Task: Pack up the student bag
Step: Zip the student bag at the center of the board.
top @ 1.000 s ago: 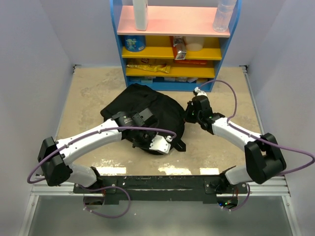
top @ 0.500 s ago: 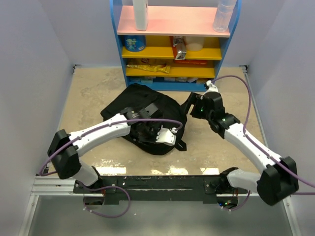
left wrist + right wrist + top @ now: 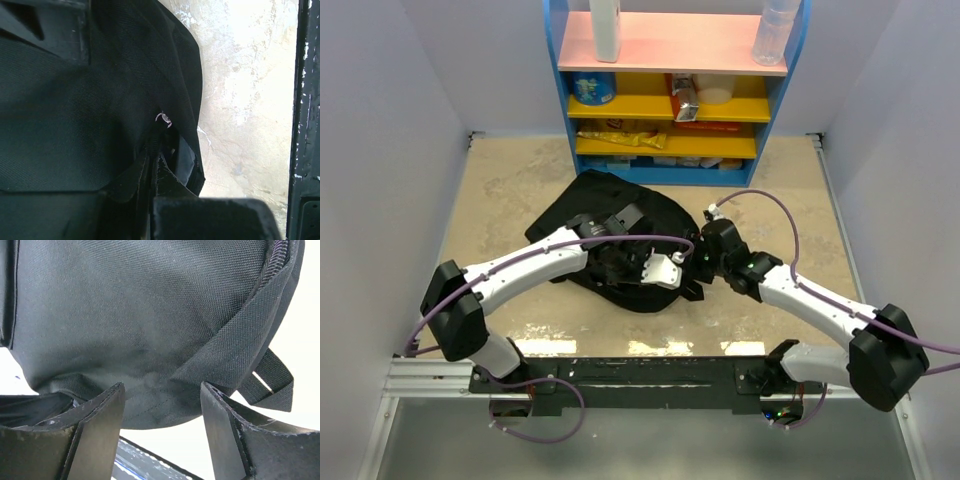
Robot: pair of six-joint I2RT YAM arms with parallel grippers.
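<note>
I have the large soft black fabric backpack (image 3: 140,315) just ahead of my released right claw (image 3: 162,390); left claw (image 3: 155,170) grips its fabric.

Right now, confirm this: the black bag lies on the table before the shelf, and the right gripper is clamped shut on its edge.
No. The right gripper is open, not clamped shut: the right wrist view shows its fingers spread at the edge of the black bag. The bag does lie on the table before the shelf.
</note>
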